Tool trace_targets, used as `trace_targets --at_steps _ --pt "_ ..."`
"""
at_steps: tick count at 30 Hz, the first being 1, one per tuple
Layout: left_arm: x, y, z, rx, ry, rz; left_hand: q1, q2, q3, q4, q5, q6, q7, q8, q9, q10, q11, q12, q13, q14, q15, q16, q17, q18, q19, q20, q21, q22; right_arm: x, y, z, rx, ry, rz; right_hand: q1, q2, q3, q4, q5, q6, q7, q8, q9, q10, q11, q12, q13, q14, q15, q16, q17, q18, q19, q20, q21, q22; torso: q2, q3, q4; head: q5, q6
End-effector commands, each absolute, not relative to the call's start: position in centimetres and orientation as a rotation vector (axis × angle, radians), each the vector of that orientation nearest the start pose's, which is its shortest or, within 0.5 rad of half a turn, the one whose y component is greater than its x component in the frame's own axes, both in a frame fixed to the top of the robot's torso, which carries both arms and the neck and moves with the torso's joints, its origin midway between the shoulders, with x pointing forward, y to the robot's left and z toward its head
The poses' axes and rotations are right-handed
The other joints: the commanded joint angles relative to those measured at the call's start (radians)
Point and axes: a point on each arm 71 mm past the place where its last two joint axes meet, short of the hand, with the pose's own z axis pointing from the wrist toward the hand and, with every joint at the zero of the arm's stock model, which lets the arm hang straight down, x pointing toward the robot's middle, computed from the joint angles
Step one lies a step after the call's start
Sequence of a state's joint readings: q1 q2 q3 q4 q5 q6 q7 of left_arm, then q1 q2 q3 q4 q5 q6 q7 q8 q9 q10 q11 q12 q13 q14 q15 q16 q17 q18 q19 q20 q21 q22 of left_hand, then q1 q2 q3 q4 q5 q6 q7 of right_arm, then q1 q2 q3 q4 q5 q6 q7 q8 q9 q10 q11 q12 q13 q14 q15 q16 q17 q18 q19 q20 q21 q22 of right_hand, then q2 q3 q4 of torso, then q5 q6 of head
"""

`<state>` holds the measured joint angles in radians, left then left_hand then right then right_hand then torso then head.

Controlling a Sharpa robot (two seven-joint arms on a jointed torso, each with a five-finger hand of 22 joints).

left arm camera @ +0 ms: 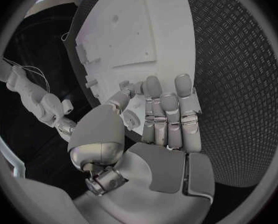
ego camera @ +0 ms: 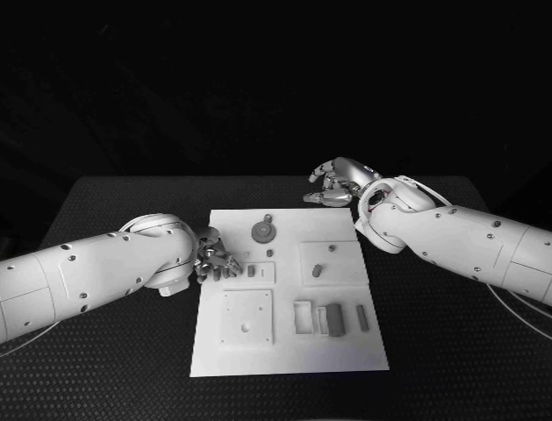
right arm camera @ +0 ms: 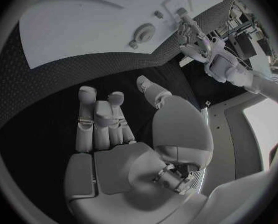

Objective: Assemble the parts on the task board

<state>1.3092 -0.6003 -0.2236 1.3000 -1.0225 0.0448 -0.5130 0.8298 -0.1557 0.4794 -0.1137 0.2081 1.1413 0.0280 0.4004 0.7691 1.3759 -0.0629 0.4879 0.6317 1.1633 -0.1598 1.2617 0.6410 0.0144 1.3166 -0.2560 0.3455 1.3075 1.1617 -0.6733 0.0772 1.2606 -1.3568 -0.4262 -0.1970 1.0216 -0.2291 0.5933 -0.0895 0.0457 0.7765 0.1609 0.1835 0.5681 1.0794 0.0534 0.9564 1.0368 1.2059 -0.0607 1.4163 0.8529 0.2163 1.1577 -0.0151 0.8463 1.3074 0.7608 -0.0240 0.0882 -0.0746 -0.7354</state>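
Note:
The white task board (ego camera: 289, 351) lies in the middle of the black table. On it I see a round grey part (ego camera: 264, 231) with a tab, two small pieces (ego camera: 316, 270) on a raised square, and several grey bars (ego camera: 336, 318) side by side. My left hand (ego camera: 216, 261) hovers at the board's left edge with its fingers (left arm camera: 170, 109) nearly closed and nothing in them. My right hand (ego camera: 339, 184) is beyond the board's far right corner, over bare table, its fingers (right arm camera: 98, 122) extended and empty. The right wrist view shows the board (right arm camera: 83, 25) and the round part (right arm camera: 143, 34).
A square plate (ego camera: 247, 317) with small holes sits in the board's near left area. A small piece (ego camera: 253, 271) lies close to my left hand's fingertips. Black textured table (ego camera: 453, 351) surrounds the board on all sides.

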Motion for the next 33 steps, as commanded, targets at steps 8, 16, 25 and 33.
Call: trace_targets --at_steps 8,16,25,33 --pt "51.1 16.6 -24.2 -0.178 2.3 -0.347 -0.017 -0.033 0.006 0.059 -0.116 0.009 -0.001 -0.007 0.01 -0.008 -0.003 0.01 0.002 0.0 -0.007 0.011 0.0 -0.005 -0.004 -0.004 0.008 0.021 54.3 -20.3 -17.7 0.163 1.563 0.567 0.011 -0.002 0.001 0.006 0.002 -0.002 0.008 -0.001 0.001 -0.01 0.0 0.004 -0.001 -0.005 0.004 -0.004 -0.001 0.045 0.0 -0.01 -0.005 0.014 0.0 0.0009 -0.0005 0.0 0.001" --pt "51.2 16.8 -24.2 -0.194 2.287 -0.352 -0.025 -0.045 0.003 0.097 -0.15 0.011 -0.003 -0.008 0.016 -0.007 -0.004 0.015 0.004 0.001 -0.008 0.015 0.0 -0.004 -0.003 -0.006 0.01 0.022 54.3 -20.3 -17.7 0.163 1.563 0.568 0.011 -0.002 0.0 0.006 0.002 -0.003 0.008 -0.001 0.001 -0.01 0.0 0.004 -0.002 -0.005 0.004 -0.004 -0.002 0.045 0.0 -0.01 -0.005 0.014 0.0 0.0008 -0.0003 0.0 0.002" --pt "51.2 17.9 -23.7 -0.305 2.264 -0.459 0.001 -0.048 -0.001 0.091 -0.15 -0.022 0.011 -0.027 0.013 -0.029 0.003 0.008 0.001 -0.016 -0.004 0.004 -0.006 -0.006 -0.019 -0.002 0.003 0.02 54.3 -20.4 -17.7 0.164 1.561 0.566 0.011 -0.002 0.0 0.007 0.002 -0.003 0.008 -0.001 0.001 -0.01 0.0 0.004 -0.002 -0.005 0.004 -0.004 -0.002 0.045 0.0 -0.01 -0.006 0.014 0.0 0.0008 -0.0003 -0.002 0.004" --pt "52.5 18.1 -21.4 -0.441 2.137 -0.761 0.057 -0.024 -0.015 0.038 -0.136 -0.177 0.091 -0.13 -0.054 -0.168 0.078 -0.08 -0.044 -0.132 0.071 -0.104 -0.065 -0.011 -0.145 0.066 -0.102 -0.026 54.3 -20.6 -17.8 0.167 1.561 0.562 0.012 -0.002 0.0 0.007 0.002 -0.003 0.008 -0.001 0.001 -0.01 0.0 0.005 -0.002 -0.005 0.004 -0.004 -0.002 0.045 0.0 -0.01 -0.006 0.014 -0.001 0.0006 0.0002 -0.005 0.009"
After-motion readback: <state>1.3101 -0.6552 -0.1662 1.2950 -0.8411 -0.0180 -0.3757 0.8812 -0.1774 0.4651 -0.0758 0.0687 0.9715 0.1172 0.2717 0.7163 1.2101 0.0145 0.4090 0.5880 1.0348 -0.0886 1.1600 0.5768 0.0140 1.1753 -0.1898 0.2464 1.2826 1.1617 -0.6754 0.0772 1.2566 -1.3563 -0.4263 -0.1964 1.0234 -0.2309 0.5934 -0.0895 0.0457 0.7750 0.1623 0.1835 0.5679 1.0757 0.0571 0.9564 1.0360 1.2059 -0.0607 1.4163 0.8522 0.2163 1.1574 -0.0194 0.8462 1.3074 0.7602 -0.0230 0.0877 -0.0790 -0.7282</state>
